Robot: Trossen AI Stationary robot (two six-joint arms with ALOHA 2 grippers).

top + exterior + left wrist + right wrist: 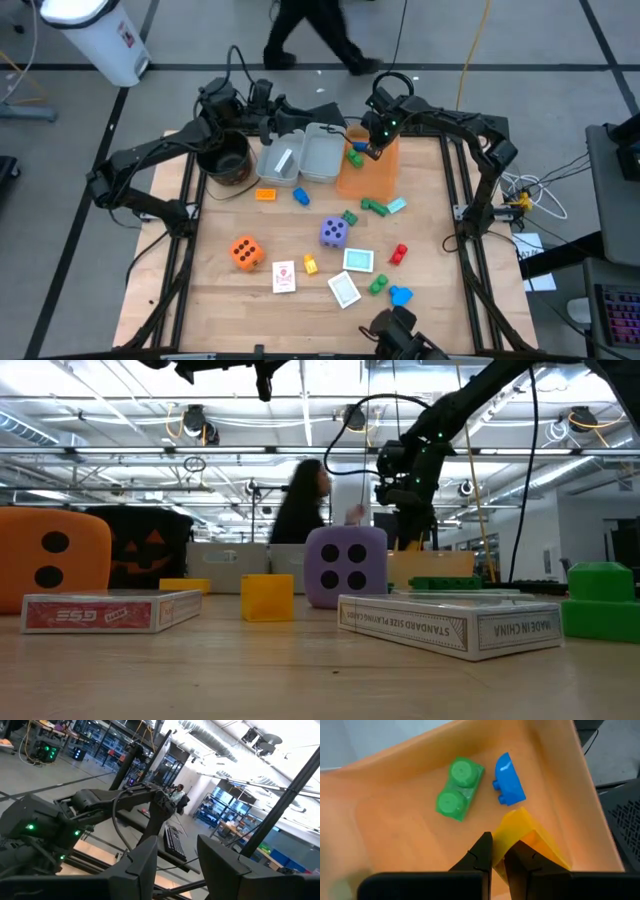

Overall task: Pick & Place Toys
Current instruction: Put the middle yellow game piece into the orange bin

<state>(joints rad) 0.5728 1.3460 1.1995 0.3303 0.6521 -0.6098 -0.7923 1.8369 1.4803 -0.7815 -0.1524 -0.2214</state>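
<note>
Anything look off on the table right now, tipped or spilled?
Nothing stands out. Toys lie loose on the table; the right gripper holds a yellow block over the orange bin.

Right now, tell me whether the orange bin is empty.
Not empty. The orange bin holds a green block and a blue block; the right gripper grips a yellow block above it.

I see a green block (pixel 459 790) and a blue block (pixel 509 779) in the orange bin and a yellow block (pixel 530 842) in the right gripper. On my table (pixel 220 285), black dots mark the orange die (pixel 245 252) and the purple die (pixel 334 232).
</note>
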